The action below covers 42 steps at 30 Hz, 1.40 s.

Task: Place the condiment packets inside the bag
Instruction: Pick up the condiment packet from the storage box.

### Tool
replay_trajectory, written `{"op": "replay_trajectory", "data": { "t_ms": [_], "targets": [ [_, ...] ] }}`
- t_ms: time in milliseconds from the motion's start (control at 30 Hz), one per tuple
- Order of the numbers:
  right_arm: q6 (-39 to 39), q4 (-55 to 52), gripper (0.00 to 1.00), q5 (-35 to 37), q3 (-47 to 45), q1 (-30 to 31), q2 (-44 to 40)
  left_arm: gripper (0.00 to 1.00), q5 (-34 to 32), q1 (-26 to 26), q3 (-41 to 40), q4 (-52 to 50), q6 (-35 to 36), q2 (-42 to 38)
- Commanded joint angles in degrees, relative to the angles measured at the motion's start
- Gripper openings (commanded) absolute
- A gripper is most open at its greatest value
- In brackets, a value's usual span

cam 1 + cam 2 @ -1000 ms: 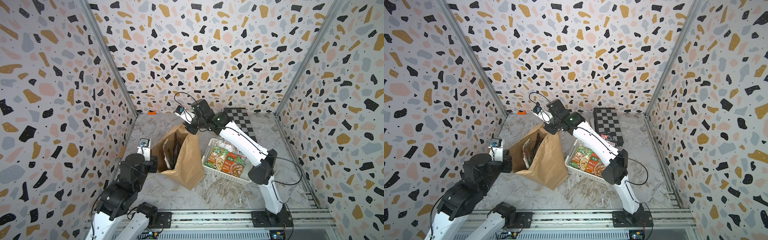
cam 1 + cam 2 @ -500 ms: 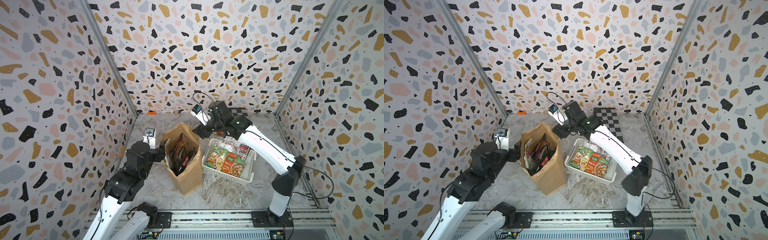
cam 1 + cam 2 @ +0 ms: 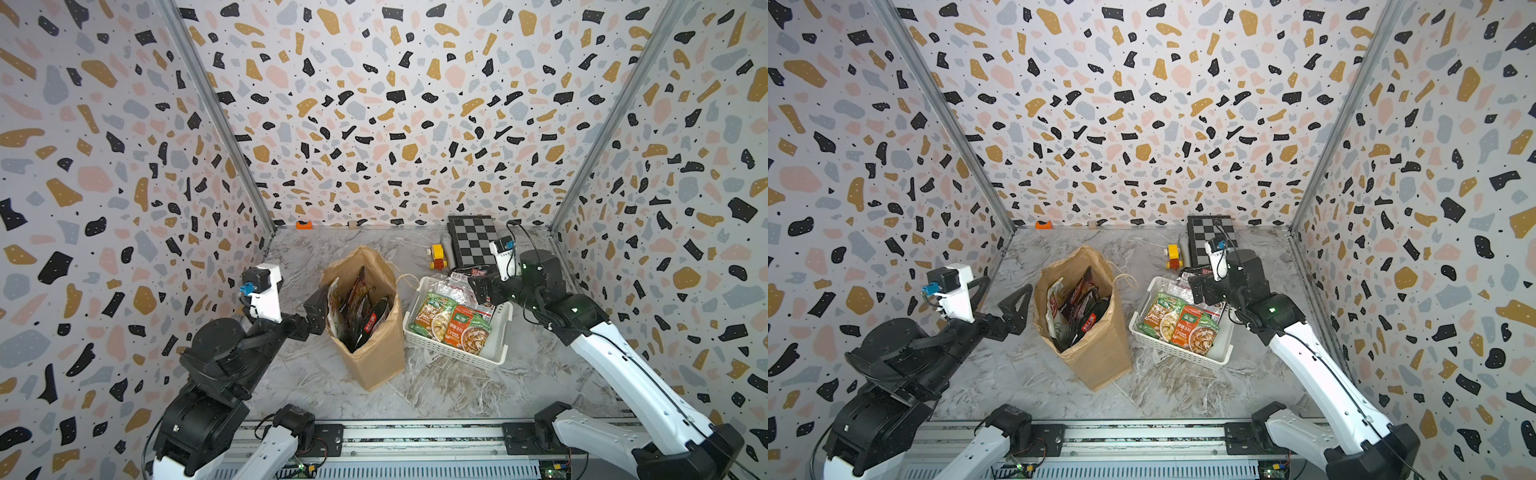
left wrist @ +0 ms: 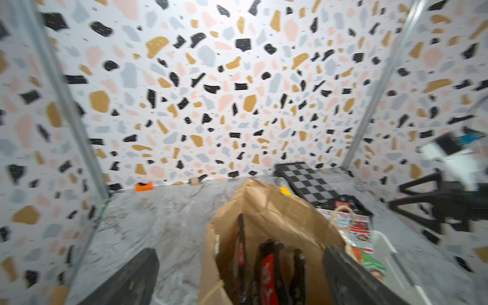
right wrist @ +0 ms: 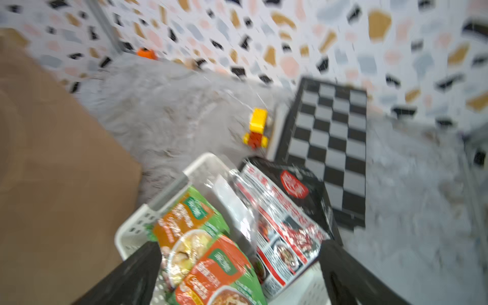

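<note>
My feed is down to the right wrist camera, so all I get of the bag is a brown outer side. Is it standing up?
Observer: Yes, the bag stands upright with its mouth open toward the top cameras.
Operator: Is anything in it yet?
Observer: Several condiment packets stand on edge inside it, mostly dark red-and-black ones.
Operator: And the other arm?
Observer: The left gripper is open and empty, close beside the bag.
</note>
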Motion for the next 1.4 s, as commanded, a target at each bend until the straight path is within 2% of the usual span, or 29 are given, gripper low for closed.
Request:
{"op": "replay_trajectory", "data": {
  "t_ms": [0, 67, 167, 300, 500, 667, 800, 867, 1167, 1367],
  "targets": [
    [6.77, 6.09, 0.96, -10.93, -5.65, -6.09, 3.72, 1.00, 16.88, 0.14, -2.69, 4.84, -8.61, 2.25],
    [6.09, 7.86, 0.94, -13.82, -6.48, -7.56, 6.65, 1.00, 18.55, 0.19, -3.22, 4.06, -9.42, 3.27],
    [5.93, 8.10, 0.93, -10.50, -7.06, -9.20, 10.79, 1.00, 16.81, 0.22, -3.00, 0.30, -8.12, 3.60],
    [8.47, 13.61, 0.91, -11.43, -10.39, -13.66, 11.90, 1.00, 14.09, 0.14, -4.13, -1.86, -6.13, 1.36],
    [10.68, 17.59, 0.83, -16.75, -9.60, -15.34, 18.16, 1.00, 12.09, 0.14, -6.26, -2.67, -5.22, -0.50],
    [12.97, 22.62, 0.58, -23.12, -9.06, -15.49, 22.36, 1.00, 10.03, 0.14, -5.69, -5.56, -3.20, -0.78],
    [12.19, 24.86, 0.12, -24.10, -9.64, -15.58, 19.36, 1.00, 4.53, 0.15, -4.67, -8.49, -0.90, -2.00],
    [10.45, 24.12, 0.00, -22.73, -10.15, -15.57, 15.28, 1.00, 2.20, 0.14, -4.57, -9.22, 0.47, -2.56],
    [-0.98, 20.60, 0.00, -23.18, -10.60, -15.40, -6.12, 1.00, -2.60, 0.15, -4.11, -9.16, 2.34, -2.42],
    [-4.26, 24.45, 0.00, -25.69, -8.39, -15.19, -15.84, 1.00, -13.18, 0.18, -3.34, -13.80, 1.09, -1.46]
  ]
}}
